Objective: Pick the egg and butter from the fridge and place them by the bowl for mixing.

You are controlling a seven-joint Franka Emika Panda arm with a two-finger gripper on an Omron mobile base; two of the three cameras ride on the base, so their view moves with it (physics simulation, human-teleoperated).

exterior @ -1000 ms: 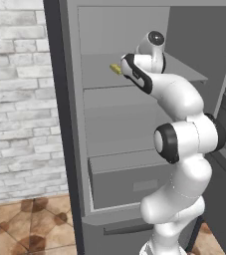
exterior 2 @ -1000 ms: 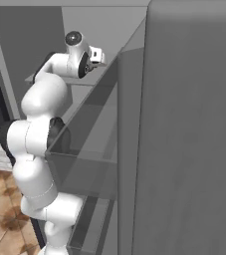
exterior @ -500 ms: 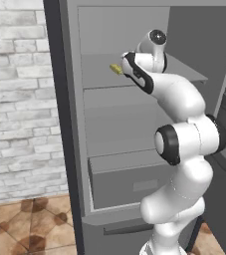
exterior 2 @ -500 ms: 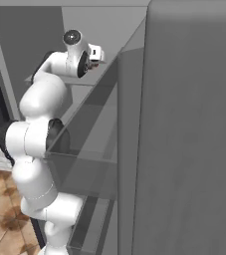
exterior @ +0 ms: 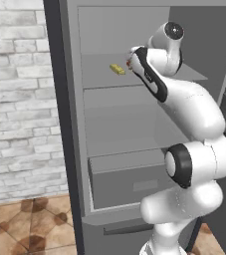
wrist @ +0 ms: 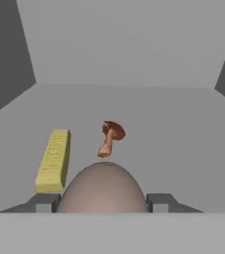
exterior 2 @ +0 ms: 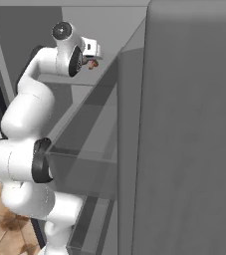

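Observation:
The egg [wrist: 102, 184], brownish with pale grey patches, sits right between my two finger tips, which press against its sides; my gripper [wrist: 102, 202] is shut on it. The yellow butter [wrist: 53, 159] stick lies flat on the grey shelf just left of the egg, apart from it. In the left base view the butter [exterior: 117, 69] rests on the upper shelf of the open fridge [exterior: 67, 124], with my gripper [exterior: 130, 63] close to its right. From the right base view my gripper [exterior 2: 91, 62] reaches into the same shelf. The bowl is out of view.
A small reddish-brown mushroom [wrist: 110, 137] stands on the shelf just behind the egg. The fridge's side walls and back wall close in the shelf. A lower drawer [exterior: 129, 179] sits below. A brick wall [exterior: 15, 99] and tiled floor lie to the left.

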